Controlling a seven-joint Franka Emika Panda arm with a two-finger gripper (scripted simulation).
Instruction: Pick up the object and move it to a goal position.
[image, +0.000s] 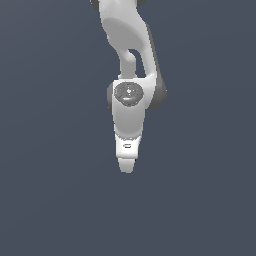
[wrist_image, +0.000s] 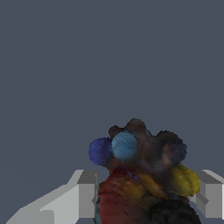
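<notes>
— Item: my gripper (wrist_image: 144, 199), white, two grey-faced fingers (wrist_image: 87, 192). State?
— Closed on the object (wrist_image: 142, 175), one finger against each side.
— Object: dark, lumpy, blue, red and yellow patches. Location?
— Between my fingers, filling the gap. In the exterior view my arm (image: 129, 120) hides it

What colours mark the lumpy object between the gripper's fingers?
Dark object, patched blue, red and yellow; clearest in the wrist view.

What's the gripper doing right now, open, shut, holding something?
Gripper: shut on the lumpy object, which sits between both fingers in the wrist view.
</notes>
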